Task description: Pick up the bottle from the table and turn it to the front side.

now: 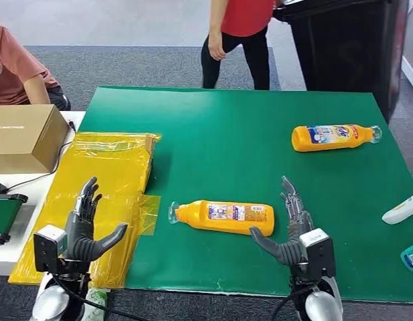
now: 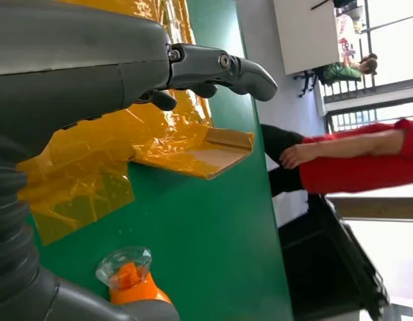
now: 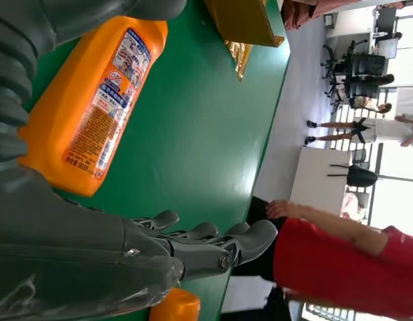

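Observation:
An orange bottle (image 1: 224, 217) lies on its side near the front of the green table (image 1: 234, 134), clear cap pointing left, a printed label facing up. My right hand (image 1: 290, 224) is open just right of the bottle's base, thumb close beside it, holding nothing. The right wrist view shows the bottle (image 3: 93, 100) with its label next to my right hand (image 3: 143, 254). My left hand (image 1: 86, 224) is open above yellow plastic at the table's left. In the left wrist view the bottle's cap (image 2: 126, 267) lies near my left hand (image 2: 143, 73). A second orange bottle (image 1: 333, 137) lies far right.
Cardboard wrapped in yellow plastic covers the table's left part. A cardboard box (image 1: 25, 137) stands on a white side table. A person in red (image 1: 239, 33) stands behind the table, another sits at far left (image 1: 15, 67). A black bin (image 1: 345, 47) is back right. A white item and a teal one lie at the right edge.

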